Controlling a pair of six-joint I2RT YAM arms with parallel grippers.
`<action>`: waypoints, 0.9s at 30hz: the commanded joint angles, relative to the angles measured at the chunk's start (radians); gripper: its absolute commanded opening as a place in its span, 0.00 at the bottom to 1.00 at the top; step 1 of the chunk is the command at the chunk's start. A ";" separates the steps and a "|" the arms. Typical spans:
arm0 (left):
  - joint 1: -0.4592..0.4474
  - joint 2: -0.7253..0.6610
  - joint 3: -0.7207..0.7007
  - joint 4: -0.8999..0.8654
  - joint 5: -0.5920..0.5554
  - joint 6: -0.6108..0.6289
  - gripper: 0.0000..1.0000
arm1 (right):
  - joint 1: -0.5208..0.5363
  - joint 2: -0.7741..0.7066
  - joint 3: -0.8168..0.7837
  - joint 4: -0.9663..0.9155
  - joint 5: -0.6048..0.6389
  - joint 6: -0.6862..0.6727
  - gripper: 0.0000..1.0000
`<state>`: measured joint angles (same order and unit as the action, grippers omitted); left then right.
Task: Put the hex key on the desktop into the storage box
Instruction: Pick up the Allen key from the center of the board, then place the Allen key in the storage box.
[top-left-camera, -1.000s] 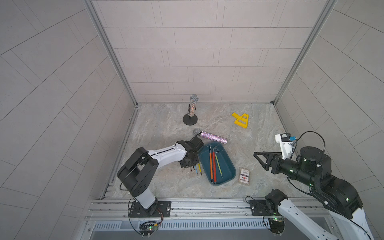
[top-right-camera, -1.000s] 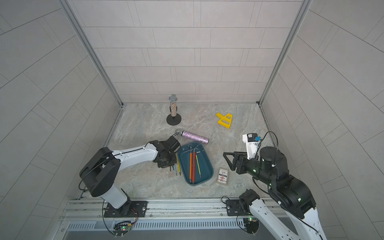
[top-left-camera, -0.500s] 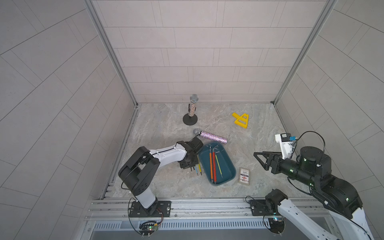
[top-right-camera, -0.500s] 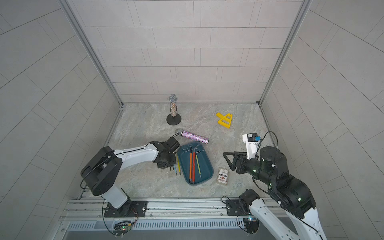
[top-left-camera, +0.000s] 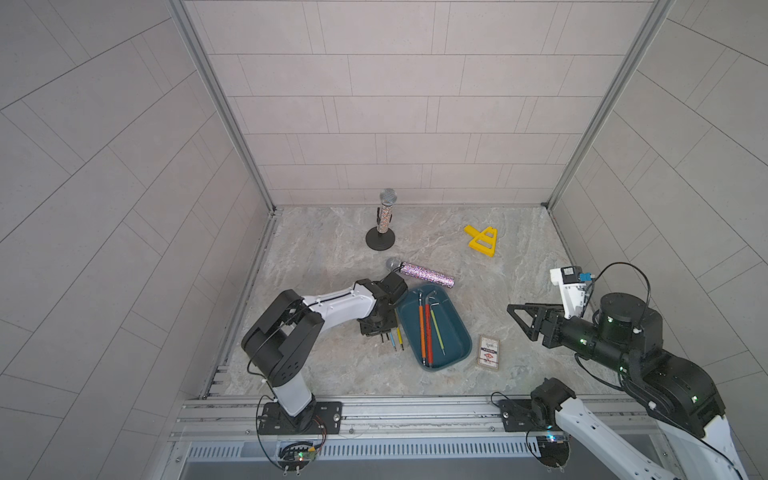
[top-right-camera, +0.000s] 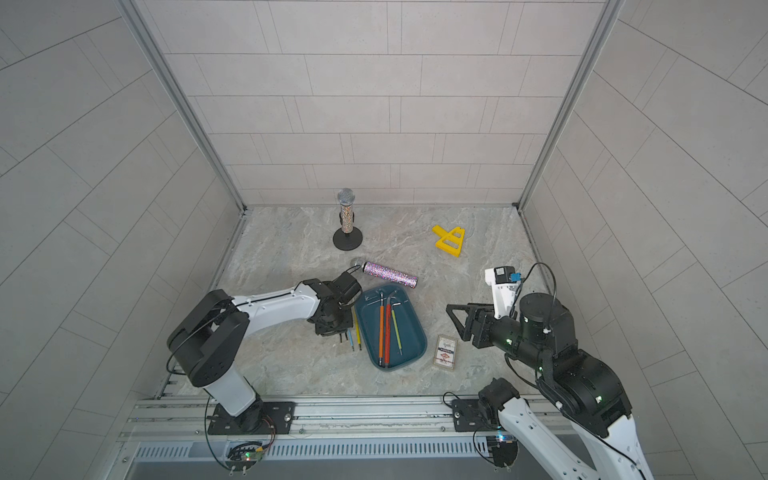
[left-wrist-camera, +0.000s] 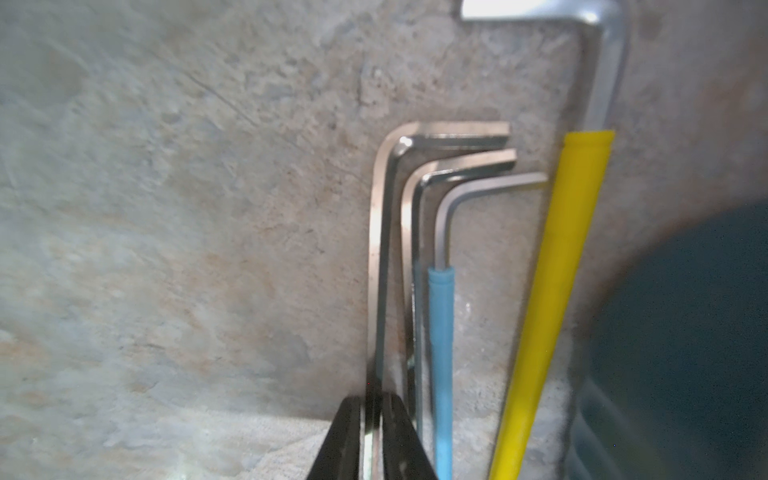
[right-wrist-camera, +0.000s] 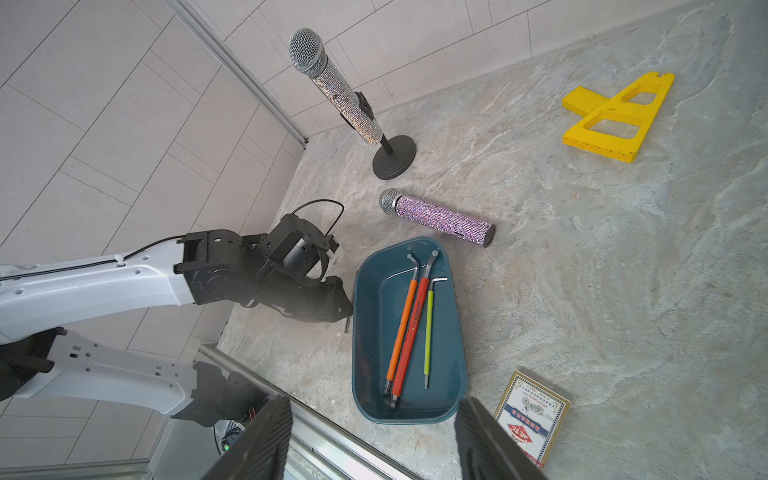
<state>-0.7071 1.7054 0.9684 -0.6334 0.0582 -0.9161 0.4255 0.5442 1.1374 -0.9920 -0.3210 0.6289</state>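
Observation:
Several hex keys lie side by side on the desktop (top-left-camera: 332, 361), just left of the dark teal storage box (top-left-camera: 453, 332) (top-right-camera: 411, 332) (right-wrist-camera: 446, 332). In the left wrist view my left gripper (left-wrist-camera: 371, 401) is shut on the long shaft of the outermost bare steel hex key (left-wrist-camera: 380, 249). Beside it lie another bare key (left-wrist-camera: 409, 216), a blue-sleeved one (left-wrist-camera: 441, 332) and a yellow-sleeved one (left-wrist-camera: 552, 291). Both top views show the left gripper (top-left-camera: 376, 330) (top-right-camera: 332, 330) low over these keys. The box holds orange, red and green-sleeved keys. My right gripper (top-left-camera: 511, 308) (right-wrist-camera: 374, 405) hovers open, right of the box.
A glittery microphone (top-left-camera: 386, 216) stands on a round base at the back. A second one (top-left-camera: 424, 274) lies just behind the box. A yellow plastic part (top-left-camera: 482, 241) sits back right. A small printed card box (top-left-camera: 489, 352) lies right of the storage box. Aluminium rails (top-left-camera: 415, 409) edge the front.
The left gripper's jaws have drawn together on the steel hex key, and the left arm has shifted slightly. The right arm has not moved.

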 joint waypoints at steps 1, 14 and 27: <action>0.012 0.071 -0.028 -0.014 -0.022 0.026 0.15 | 0.006 0.005 -0.010 0.018 0.013 -0.006 0.67; 0.012 -0.025 0.013 -0.097 -0.109 0.039 0.00 | 0.005 0.002 -0.010 0.019 0.012 -0.006 0.67; -0.013 -0.177 0.188 -0.294 -0.171 0.060 0.00 | 0.005 0.001 -0.013 0.023 0.014 -0.003 0.67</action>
<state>-0.7036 1.5593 1.1126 -0.8436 -0.0776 -0.8658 0.4255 0.5442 1.1366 -0.9920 -0.3206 0.6292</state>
